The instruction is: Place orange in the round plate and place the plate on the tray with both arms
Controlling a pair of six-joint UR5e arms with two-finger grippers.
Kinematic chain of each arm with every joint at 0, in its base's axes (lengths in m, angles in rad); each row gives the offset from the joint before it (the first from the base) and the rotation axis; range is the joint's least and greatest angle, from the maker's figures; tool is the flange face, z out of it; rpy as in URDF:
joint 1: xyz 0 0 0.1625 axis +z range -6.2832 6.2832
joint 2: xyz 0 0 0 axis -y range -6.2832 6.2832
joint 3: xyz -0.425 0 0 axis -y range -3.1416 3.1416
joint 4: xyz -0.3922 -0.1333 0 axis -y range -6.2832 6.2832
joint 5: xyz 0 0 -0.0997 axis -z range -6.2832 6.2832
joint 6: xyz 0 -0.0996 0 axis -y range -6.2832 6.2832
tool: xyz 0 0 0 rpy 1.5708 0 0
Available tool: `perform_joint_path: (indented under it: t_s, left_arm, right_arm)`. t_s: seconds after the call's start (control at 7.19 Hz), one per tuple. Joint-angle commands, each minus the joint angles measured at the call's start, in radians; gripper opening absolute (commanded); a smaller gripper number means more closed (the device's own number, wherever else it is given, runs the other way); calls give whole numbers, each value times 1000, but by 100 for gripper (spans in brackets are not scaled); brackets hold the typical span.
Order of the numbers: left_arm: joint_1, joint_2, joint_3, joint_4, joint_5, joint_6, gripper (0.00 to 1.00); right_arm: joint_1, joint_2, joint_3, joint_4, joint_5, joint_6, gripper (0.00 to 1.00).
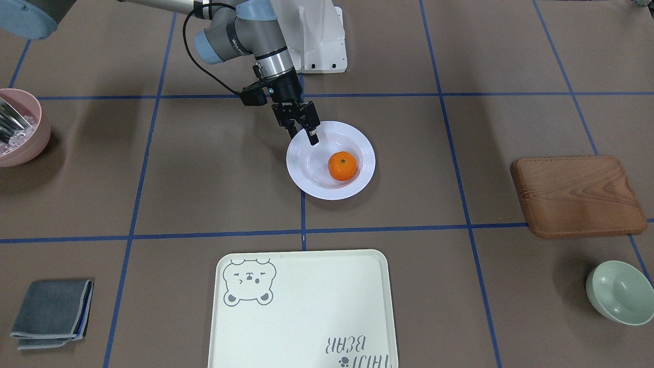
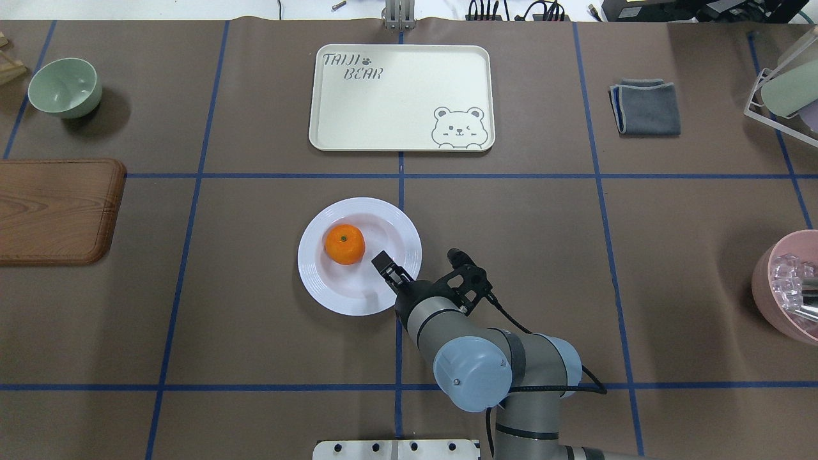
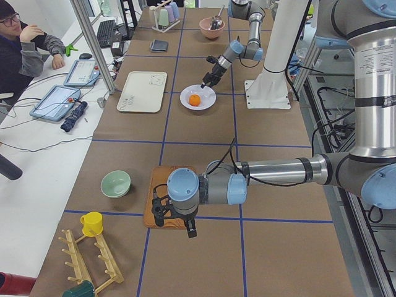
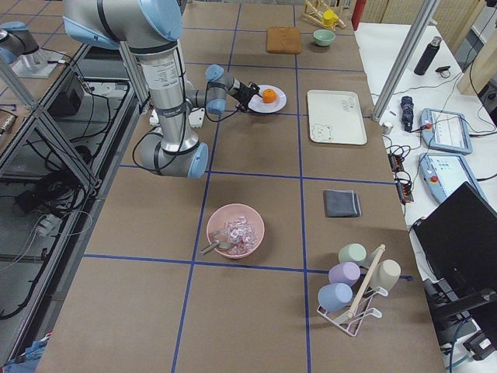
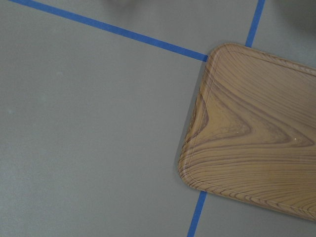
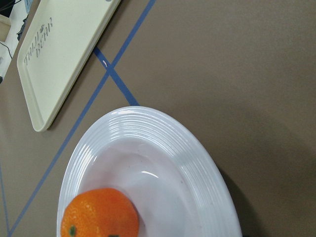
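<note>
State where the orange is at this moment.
In the overhead view, the orange lies inside the round plate, left of its centre, at mid-table, with the tray beyond it.

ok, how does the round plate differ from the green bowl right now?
The round plate is white, wide and shallow; the green bowl is pale green, narrower and deeper. The plate holds the orange; the bowl is empty. The right gripper is at the plate's rim, not the bowl's. Both are round and upright.

Grey arm (image 2: 438, 313), blue caps (image 2: 473, 374), black-looking claw (image 1: 303, 136).
</note>
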Motion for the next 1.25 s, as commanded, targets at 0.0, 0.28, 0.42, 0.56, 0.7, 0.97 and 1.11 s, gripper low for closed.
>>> perform_joint_path:
  t_s: [0.0,0.28,0.42,0.56,0.7,0.97,1.11]
  left_arm:
    - [0,-2,0,0,0,-1,98]
    - [0,-3,0,0,-2,-3,98]
    - [0,-5,0,0,-2,-3,98]
    - [0,-3,0,0,0,-3,98]
    - [2,-5,0,0,0,-3,98]
    - [3,-5,0,0,-2,-3,98]
    - [3,-5,0,0,-2,-3,98]
  right_arm:
    - [12,10,-27,-5,15,-4,84]
    - [12,15,-29,-3,20,-7,66]
    - [12,21,-36,-5,18,-7,27]
    - [10,21,-52,-8,18,-22,13]
    - [9,21,-53,-8,18,-29,12]
    - [7,23,-53,-8,17,-24,0]
    - [9,23,-43,-3,18,-18,0]
